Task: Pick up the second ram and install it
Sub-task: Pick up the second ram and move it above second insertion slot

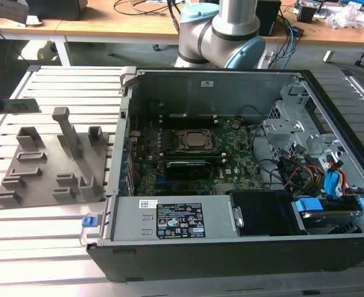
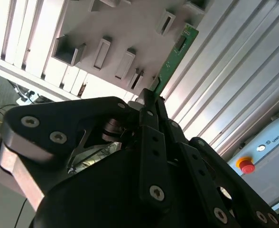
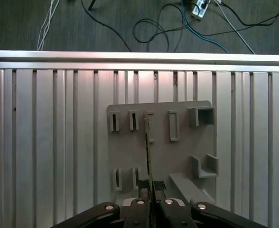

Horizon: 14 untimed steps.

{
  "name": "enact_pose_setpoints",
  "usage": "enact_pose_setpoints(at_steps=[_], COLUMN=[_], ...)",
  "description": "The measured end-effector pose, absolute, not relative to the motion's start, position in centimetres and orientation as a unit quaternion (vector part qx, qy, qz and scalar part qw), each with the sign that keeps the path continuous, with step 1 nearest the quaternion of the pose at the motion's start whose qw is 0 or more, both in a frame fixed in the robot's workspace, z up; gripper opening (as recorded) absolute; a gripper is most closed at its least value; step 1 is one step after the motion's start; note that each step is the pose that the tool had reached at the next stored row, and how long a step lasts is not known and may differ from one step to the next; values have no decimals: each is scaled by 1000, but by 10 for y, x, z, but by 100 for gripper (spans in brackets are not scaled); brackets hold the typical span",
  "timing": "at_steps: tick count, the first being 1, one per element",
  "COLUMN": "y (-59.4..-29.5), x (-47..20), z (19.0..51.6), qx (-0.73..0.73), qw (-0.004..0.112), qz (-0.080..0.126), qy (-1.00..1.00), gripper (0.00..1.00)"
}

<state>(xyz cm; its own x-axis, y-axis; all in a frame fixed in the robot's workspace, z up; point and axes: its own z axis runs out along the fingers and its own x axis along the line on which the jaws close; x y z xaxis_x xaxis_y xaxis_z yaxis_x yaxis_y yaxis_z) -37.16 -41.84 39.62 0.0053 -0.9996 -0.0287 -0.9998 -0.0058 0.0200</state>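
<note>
The hand (image 2: 151, 97) is closed on the second ram (image 2: 175, 54), with its fingers (image 2: 149, 137) pinching the green stick from both flat sides, partway along its length. Nothing else is in its grip.

The stick's long axis lies about level, crosswise to the hand, which points straight down. In the first wrist view the same stick (image 3: 148, 147) shows edge-on as a thin line leading away from the hand (image 3: 151, 192).

Below the stick lies the grey fixture tray (image 3: 182, 156), flat on the slatted bench (image 3: 59, 142). The stick's tip is lined up over the tray's row of narrow slots. It looks clear of the tray rather than seated in a slot, though the gap cannot be judged.

The motherboard (image 1: 231, 164) sits inside the open computer case (image 1: 132, 216), which stands beside the tray on the bench and so off to one side of the hand, not beyond the fingertips. As I read it, the stick is picked up and not yet installed.
</note>
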Motion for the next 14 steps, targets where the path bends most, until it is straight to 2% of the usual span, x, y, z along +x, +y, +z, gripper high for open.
enact_pose_setpoints(at_steps=[3,14], y=[-418,-418], x=[-372,-348], z=[406,406], qx=[-709,-709], qw=[3,2], qz=[17,17], qy=[705,705], gripper=[14,14])
